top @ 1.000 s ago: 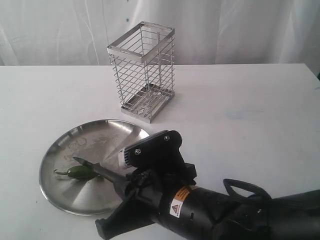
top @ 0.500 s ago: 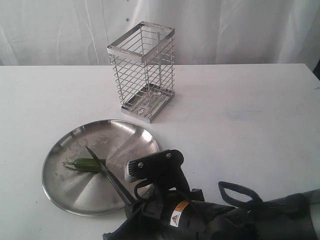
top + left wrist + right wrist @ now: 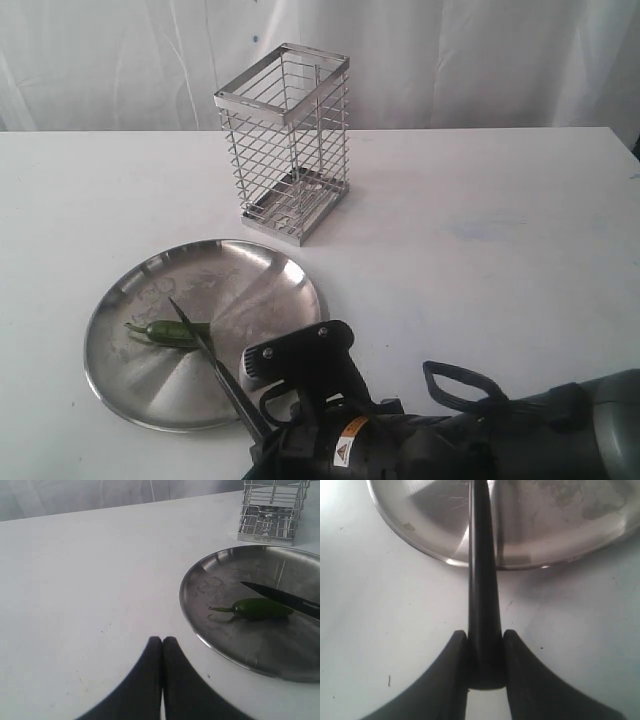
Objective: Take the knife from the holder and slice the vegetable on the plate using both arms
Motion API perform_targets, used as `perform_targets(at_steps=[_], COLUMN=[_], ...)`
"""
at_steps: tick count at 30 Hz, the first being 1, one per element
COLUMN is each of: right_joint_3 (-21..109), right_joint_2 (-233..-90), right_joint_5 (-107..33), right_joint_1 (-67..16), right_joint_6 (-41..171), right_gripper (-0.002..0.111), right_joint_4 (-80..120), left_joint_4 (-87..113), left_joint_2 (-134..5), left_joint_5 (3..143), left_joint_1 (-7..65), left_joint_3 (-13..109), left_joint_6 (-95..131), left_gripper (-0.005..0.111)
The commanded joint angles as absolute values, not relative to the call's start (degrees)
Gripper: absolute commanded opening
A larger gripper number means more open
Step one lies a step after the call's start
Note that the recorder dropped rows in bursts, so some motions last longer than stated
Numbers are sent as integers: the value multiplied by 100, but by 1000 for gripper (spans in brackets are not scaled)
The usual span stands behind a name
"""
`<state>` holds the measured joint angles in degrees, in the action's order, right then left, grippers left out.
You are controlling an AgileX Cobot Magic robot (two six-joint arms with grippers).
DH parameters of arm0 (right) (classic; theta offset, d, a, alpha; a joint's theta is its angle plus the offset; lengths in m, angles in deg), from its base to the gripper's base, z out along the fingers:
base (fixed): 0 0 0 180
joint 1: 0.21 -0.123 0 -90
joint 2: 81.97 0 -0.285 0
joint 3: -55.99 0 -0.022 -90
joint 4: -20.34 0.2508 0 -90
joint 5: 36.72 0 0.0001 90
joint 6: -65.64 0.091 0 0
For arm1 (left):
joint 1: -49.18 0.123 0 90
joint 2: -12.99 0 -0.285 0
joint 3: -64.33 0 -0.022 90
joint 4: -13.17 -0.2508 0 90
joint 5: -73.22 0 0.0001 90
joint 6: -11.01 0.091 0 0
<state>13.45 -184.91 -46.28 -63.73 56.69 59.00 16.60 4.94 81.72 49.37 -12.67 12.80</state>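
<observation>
DONE: knife point(image 3: 220, 372) out of holder point(image 3: 285, 140); right tool point(image 3: 486, 639) grasps its handle | NOW: blade across vegetable point(image 3: 168, 333) on plate point(image 3: 262, 268); no cut visible | LEFT: left tool point(image 3: 162, 644) clenched, empty; slicing outstanding

I'm working at a staged robot lab bench dressed with kitchen props.
I see a bare white tabletop point(image 3: 500, 250) backed by a white draped cloth point(image 3: 480, 60). The props on it are a tall silver wire-grid basket point(image 3: 285, 140) and a round brushed-steel plate point(image 3: 250, 280). A bulky black robot arm point(image 3: 450, 440) with an orange-and-white sticker point(image 3: 347, 452) fills the foreground.
</observation>
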Motion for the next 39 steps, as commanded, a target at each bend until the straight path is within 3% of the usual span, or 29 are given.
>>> perform_targets(at_steps=[1,23,39], right_joint_3=[1359,1940,1940], right_joint_2=[-18531,-18390,-18356], right_joint_5=[-4696,-4713,-4458], right_joint_1=[-6352,-6362,-6135], right_joint_6=[5688,5538,3965], right_gripper=[0,0,0], right_joint_4=[6127,6846,6883], left_joint_4=[1694,1694,1694], left_joint_2=[521,521,521], left_joint_5=[8177,8177,8177], left_joint_1=[4908,4908,4908], left_joint_3=[-1288,-1288,-1288], left_joint_6=[1257,1257,1257], left_gripper=[0,0,0])
